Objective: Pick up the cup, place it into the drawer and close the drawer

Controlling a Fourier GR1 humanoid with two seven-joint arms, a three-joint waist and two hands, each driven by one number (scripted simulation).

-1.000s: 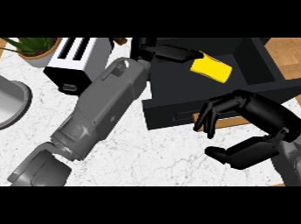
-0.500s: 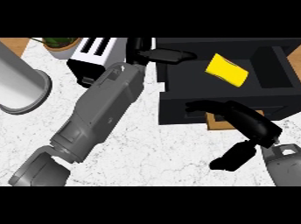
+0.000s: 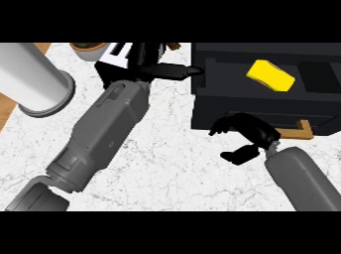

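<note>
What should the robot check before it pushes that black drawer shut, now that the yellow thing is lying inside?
1. Yellow cup inside the open drawer: ok, it lies on the drawer's floor.
2. Cup released: ok, neither robot hand touches it.
3. Left robot hand out of the drawer: cannot tell, its fingers reach to the drawer's left wall.
4. Right robot hand placed to push: ok, it sits at the drawer front, fingers curled, holding nothing.
5. Drawer handle free: ok, it shows beside the right robot hand.
6. Drawer closed: not ok, it stands open.
</note>
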